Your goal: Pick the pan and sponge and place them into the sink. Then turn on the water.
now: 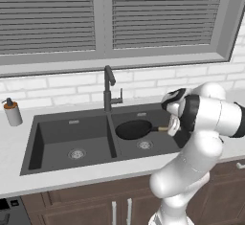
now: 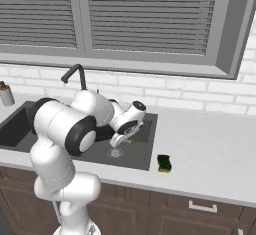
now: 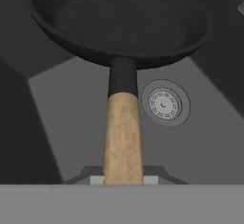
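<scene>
The pan (image 1: pixel 134 129) is held over the right basin of the sink (image 1: pixel 72 121), with its black bowl turned to the left and its short wooden handle (image 1: pixel 164 129) turned to the right, toward the arm. In the left base view the tool (image 1: pixel 173 126) meets the end of this handle. In the hand view the handle (image 3: pixel 123 139) runs straight down into the place between the two finger tips, so the tool is clenched on the handle and grasps the pan. The bowl of the pan (image 3: pixel 119 20) appears raised above the basin floor, because the round steel drain (image 3: pixel 164 104) lies below it and just beside the handle (I cannot tell for sure whether some part of the pan touches the sink).

The sponge (image 2: pixel 164 163) lies on the bench (image 2: pixel 210 144), to the right of the sink (image 2: pixel 142 151) and near the front edge. It is yellow with a dark green face, and it is well apart from the tool (image 2: pixel 125 138).

The tall dark tap (image 1: pixel 110 89) stands at the far side of the sink, between the two basins. A soap bottle (image 1: pixel 12 112) stands on the bench to the left of the sink.
</scene>
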